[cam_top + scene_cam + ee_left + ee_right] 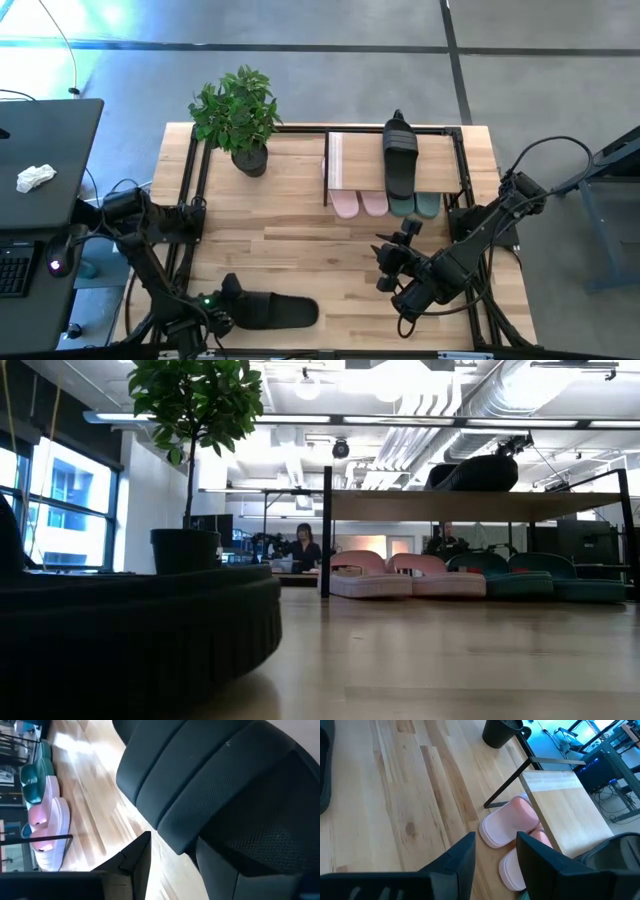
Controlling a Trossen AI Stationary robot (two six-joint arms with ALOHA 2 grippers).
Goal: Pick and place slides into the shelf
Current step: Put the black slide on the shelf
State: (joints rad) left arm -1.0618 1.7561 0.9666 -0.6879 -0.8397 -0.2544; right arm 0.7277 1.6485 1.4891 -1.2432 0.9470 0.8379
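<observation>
- The low shelf [350, 160], a pale wood plank top on a thin black metal frame, stands at the far edge of the light wooden surface [300, 235], right of middle.
- One black rubber slide [399, 155] lies on the plank's right half; the plank's left half is bare.
- Under the plank sit two pale pink slides [358, 204] side by side and, to their right, two dark green slides [414, 205], heels poking out towards the near side.
- The second black single-strap slide [272, 311] lies at the near edge, left of middle.
- The left tool [228, 300] is at that slide's left end; its fingers [135, 865] seem not yet closed on the slide, though the close view is crowded.
- The right tool [388, 262] hangs released in front of the shelf, holding nothing.
- A wide strip of bare wood runs between the near slide and the shelf.
- A green potted plant in a black pot [240, 115] stands at the far edge, left of the shelf.
</observation>
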